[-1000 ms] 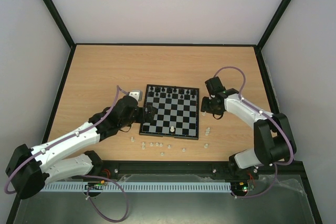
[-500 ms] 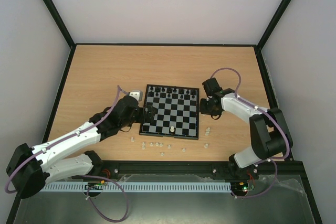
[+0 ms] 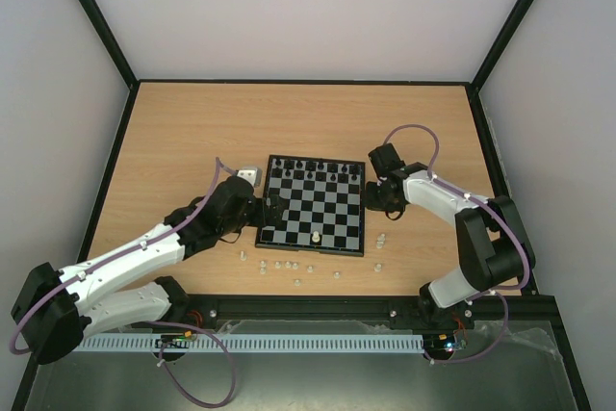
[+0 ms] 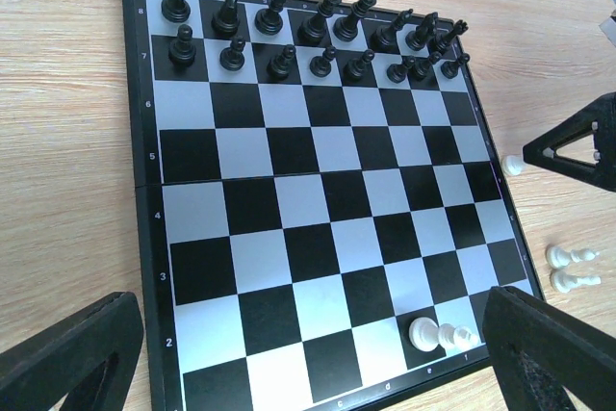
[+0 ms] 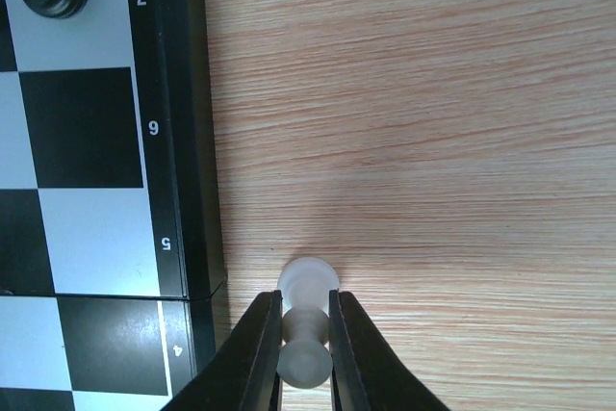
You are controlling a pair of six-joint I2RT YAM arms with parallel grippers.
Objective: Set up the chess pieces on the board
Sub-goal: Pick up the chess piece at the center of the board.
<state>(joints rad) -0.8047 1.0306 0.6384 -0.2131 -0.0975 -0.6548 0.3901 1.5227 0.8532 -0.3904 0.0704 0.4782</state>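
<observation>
The board (image 3: 318, 207) lies mid-table. Black chess pieces (image 3: 313, 168) fill its two far rows, also in the left wrist view (image 4: 318, 40). One white piece (image 3: 316, 236) stands near the board's near edge (image 4: 440, 335). My right gripper (image 3: 373, 201) is shut on a white pawn (image 5: 308, 281) just off the board's right edge (image 5: 183, 141), low over the table; its jaws (image 5: 306, 310) pinch the pawn's neck. My left gripper (image 3: 272, 207) is open and empty at the board's left edge, its jaws (image 4: 313, 334) spread wide over the board (image 4: 318, 199).
Several loose white pieces (image 3: 286, 265) lie on the table in front of the board. A few more (image 3: 381, 239) lie off its near right corner, seen also in the left wrist view (image 4: 571, 269). Black frame rails border the table.
My right gripper has shifted slightly left toward the board's right edge, still holding the white pawn. The left arm has not moved.
</observation>
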